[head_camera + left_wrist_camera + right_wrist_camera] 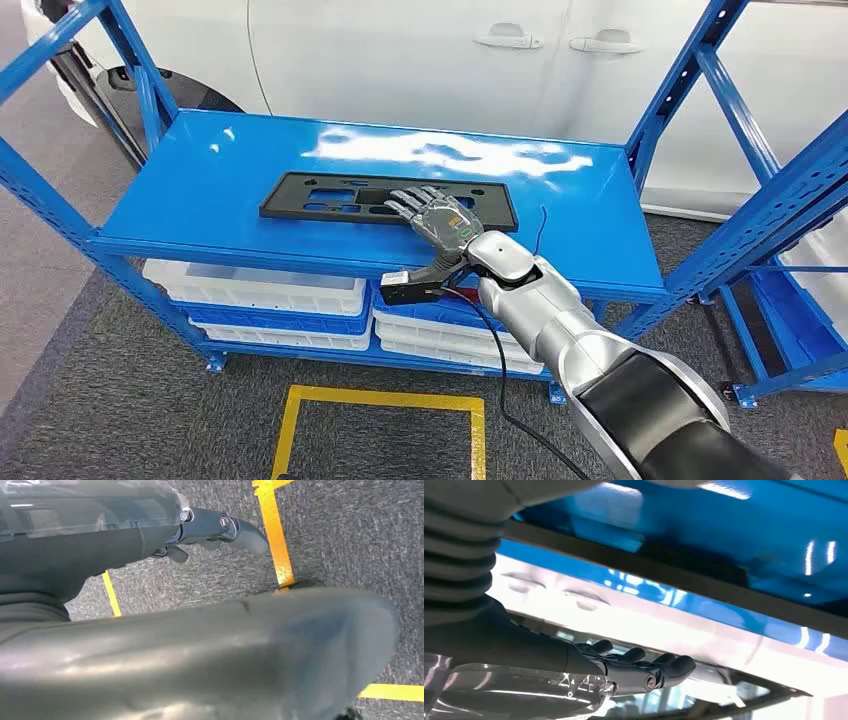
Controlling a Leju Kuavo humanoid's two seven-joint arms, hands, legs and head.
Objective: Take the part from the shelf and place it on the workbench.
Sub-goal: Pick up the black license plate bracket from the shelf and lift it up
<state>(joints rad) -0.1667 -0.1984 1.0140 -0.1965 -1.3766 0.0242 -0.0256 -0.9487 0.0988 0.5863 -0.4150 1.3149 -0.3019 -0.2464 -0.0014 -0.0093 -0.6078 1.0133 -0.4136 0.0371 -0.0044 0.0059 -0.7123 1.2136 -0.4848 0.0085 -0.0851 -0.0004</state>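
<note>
the flat black part [388, 199] lies on the top deck of the blue shelf [200, 190], and the right hand [432, 214] hovers over its right portion, fingers stretched out and apart, gripping nothing yet. the left hand [215, 530] hangs over the grey floor, fingers stretched out, holding nothing. a thin plate lying flush gives little edge to catch, so closing fingers may skid off or push it back across the slick deck.

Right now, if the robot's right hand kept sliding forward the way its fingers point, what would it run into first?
The right hand already hovers over the black part on the blue shelf, fingers pointing along it. Going on, it would probably just cross more of that part, then bare shelf; the fingers are not touching it.
</note>
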